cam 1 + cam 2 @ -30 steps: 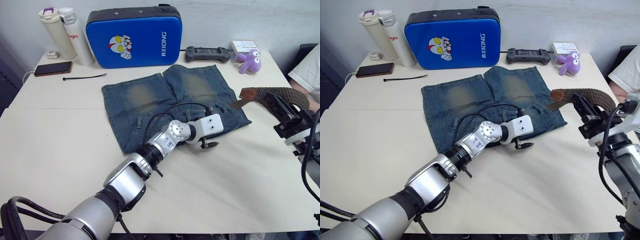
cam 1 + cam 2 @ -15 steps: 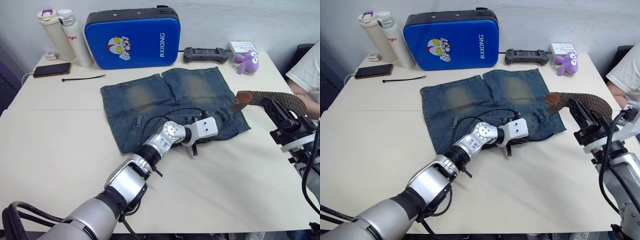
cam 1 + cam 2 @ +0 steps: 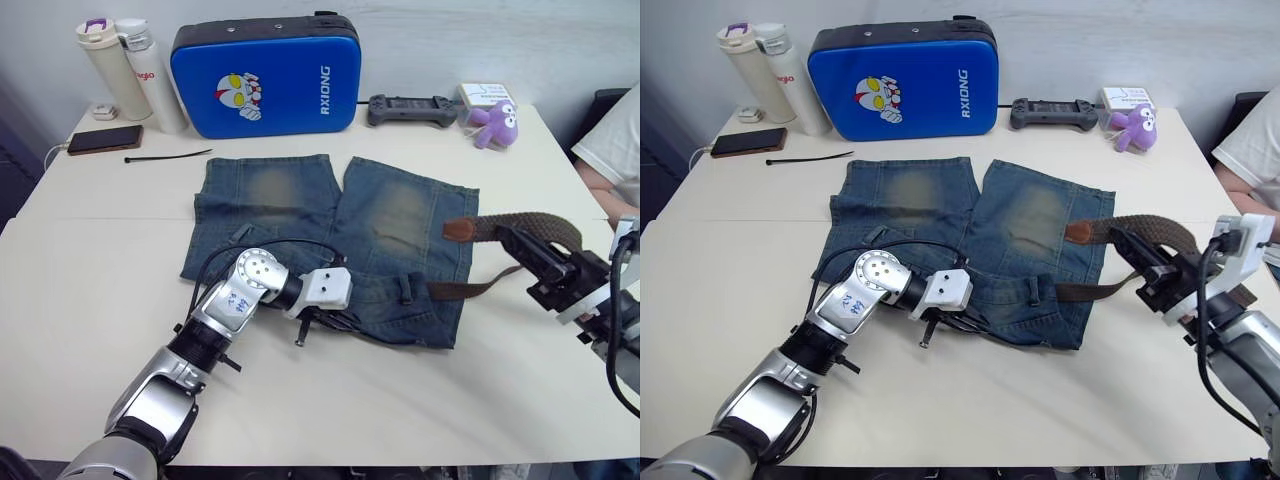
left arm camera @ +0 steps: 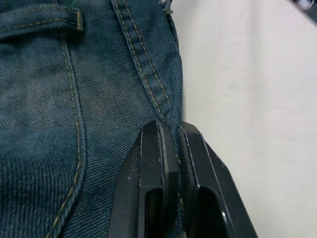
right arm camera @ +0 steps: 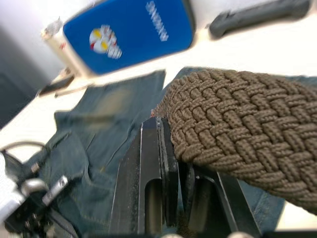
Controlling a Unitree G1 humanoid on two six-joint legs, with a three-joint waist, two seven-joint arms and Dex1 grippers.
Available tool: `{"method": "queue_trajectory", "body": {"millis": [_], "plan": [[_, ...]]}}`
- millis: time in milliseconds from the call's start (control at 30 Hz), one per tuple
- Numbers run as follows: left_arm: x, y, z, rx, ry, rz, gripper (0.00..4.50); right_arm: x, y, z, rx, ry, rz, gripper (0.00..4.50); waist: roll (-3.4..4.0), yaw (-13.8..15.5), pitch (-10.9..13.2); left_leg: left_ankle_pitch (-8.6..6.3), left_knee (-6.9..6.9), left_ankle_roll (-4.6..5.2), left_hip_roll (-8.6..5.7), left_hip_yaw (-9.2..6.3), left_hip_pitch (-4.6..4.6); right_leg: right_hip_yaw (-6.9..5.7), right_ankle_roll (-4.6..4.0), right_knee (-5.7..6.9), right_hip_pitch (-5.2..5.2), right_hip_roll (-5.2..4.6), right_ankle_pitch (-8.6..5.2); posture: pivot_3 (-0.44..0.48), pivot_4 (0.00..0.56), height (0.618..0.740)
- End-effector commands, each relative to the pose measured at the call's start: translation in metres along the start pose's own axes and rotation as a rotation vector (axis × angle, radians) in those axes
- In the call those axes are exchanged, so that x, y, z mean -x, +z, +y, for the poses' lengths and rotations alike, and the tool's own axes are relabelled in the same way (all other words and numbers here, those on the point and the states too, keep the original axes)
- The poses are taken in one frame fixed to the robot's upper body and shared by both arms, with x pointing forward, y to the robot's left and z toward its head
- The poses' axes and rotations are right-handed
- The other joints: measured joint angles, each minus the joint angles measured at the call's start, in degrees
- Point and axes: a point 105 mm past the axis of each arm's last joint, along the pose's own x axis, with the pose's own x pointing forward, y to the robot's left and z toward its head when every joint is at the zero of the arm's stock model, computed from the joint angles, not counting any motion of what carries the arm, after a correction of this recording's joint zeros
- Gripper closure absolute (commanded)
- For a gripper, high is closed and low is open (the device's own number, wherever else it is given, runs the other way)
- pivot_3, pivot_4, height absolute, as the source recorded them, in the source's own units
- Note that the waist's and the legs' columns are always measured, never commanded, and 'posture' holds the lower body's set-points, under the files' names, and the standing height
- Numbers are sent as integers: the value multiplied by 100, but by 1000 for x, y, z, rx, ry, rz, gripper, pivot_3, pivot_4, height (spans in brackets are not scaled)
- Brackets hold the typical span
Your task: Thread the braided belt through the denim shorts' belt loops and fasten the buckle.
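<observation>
Early stage — left gripper [image 4: 171,131] pinches denim shorts [image 3: 330,240] waistband; right gripper [image 3: 535,262], three o'clock, clamps braided belt [image 3: 530,225] — no loops visibly threaded.

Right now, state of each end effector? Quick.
Left end effector: shut on the denim shorts, pinching the fabric edge.
Right end effector: shut on the braided belt.
</observation>
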Motion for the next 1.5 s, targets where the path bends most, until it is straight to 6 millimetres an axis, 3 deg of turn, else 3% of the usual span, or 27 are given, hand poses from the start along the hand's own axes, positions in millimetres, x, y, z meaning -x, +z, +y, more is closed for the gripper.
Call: {"method": "queue_trajectory", "body": {"millis": [33, 133, 300, 467, 600, 633, 800, 833, 933, 1133, 1267, 1500], "plan": [[-2, 6, -4, -46, 0, 5, 4443, 4, -6, 8, 1, 8, 39, 4500, 0, 10, 0, 0, 0, 0, 0, 0, -1, 0, 0, 0, 0, 0, 0, 0, 150, 739], [-1, 7, -23, -9, -100, -18, 4443, 7, -11, 7, -1, -1, 68, 4500, 0, 13, 0, -1, 0, 1, 0, 1, 0, 0, 0, -1, 0, 1, 0, 0, 150, 739], [7, 4, -35, -15, -179, 4, 4443, 9, -11, 8, 3, 6, 69, 4500, 0, -9, 0, -8, -1, 15, 0, 1, 6, 1, 0, -8, 0, 2, 0, 0, 150, 739], [2, 7, -23, 4, -107, -13, 4443, 11, -13, 12, 7, 27, 85, 4500, 0, -8, 0, -10, -1, 17, 0, 1, 5, 1, 0, -11, 0, 1, 0, 0, 150, 739], [10, 12, -24, 37, -111, -26, 2971, 14, -12, 15, -4, 34, 119, 4500, 0, 20, 0, -11, 1, 20, 0, 1, 2, 0, 0, -9, 0, 1, 0, 0, 150, 739], [15, 16, -24, 44, -111, -33, 2411, 15, -11, 17, -10, 43, 132, 4500, 0, 22, 0, -11, 1, 20, 0, 1, 2, 0, 0, -8, 0, 1, 0, 0, 150, 739], [43, 43, -21, 87, -81, -112, 235, 21, -10, 21, -19, 52, 206, 4500, 0, 16, 0, -11, 4, 18, 0, 0, 3, 0, 0, -8, 0, 1, 0, 0, 150, 739], [52, 50, -20, 97, -67, -138, 67, 23, -12, 21, -22, 47, 230, 4500, 0, 16, 1, -11, 3, 18, 0, 0, 3, -1, 0, -9, 1, 2, 0, 0, 150, 739], [74, 61, -17, 90, -5, -163, 67, 23, -21, 20, -72, 20, 267, 4500, -1, 6, 1, -11, 3, 18, 1, -1, 1, -1, 0, -11, 1, 2, 0, 0, 150, 739], [103, 57, -14, 106, 105, -127, 67, 18, -44, 1, -211, -87, 293, 4500, -3, -27, 2, -9, 3, 16, 0, -1, 5, -1, 0, -12, 3, 1, 0, 0, 150, 739], [107, 50, -17, 125, 152, -104, 67, 17, -62, -6, -241, -120, 346, 4500, -3, -32, 2, -10, 3, 17, 0, -2, 3, -1, 0, -17, 2, 0, 0, 0, 150, 739], [110, 48, -20, 151, 202, -107, 67, 8, -69, -13, -274, -134, 350, 4500, -3, -66, 3, -10, 2, 17, 0, -3, 3, -1, 0, -17, 2, -1, 0, 0, 150, 739]]}}
